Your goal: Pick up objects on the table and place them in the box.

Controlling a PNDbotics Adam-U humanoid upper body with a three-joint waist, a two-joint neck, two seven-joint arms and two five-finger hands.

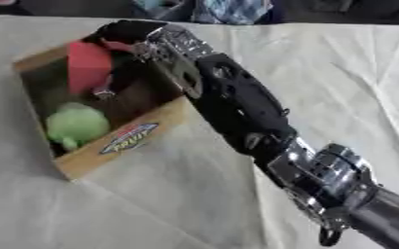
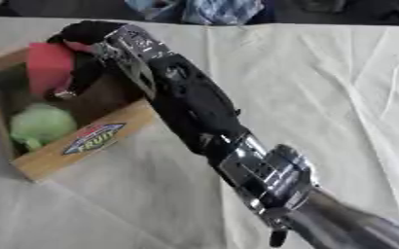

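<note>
I see a red block [image 1: 88, 65] held over the far part of the wooden box [image 1: 122, 143], with my right hand [image 1: 126, 44] curled round it from above, dark fingers [image 1: 117, 75] down its right side. Whether the block touches the box floor I cannot tell. Nearer in the same box lies a pale green rounded object [image 1: 75, 124], apart from the red block, close to the near-left wall. The box sits at the left of the scene, turned askew, with a coloured label [image 1: 128, 137] on its near wall. My right arm [image 1: 237, 107] runs from the near right corner diagonally across to the box. Everything rests on a table covered with a creased white cloth [image 1: 322, 73].
</note>
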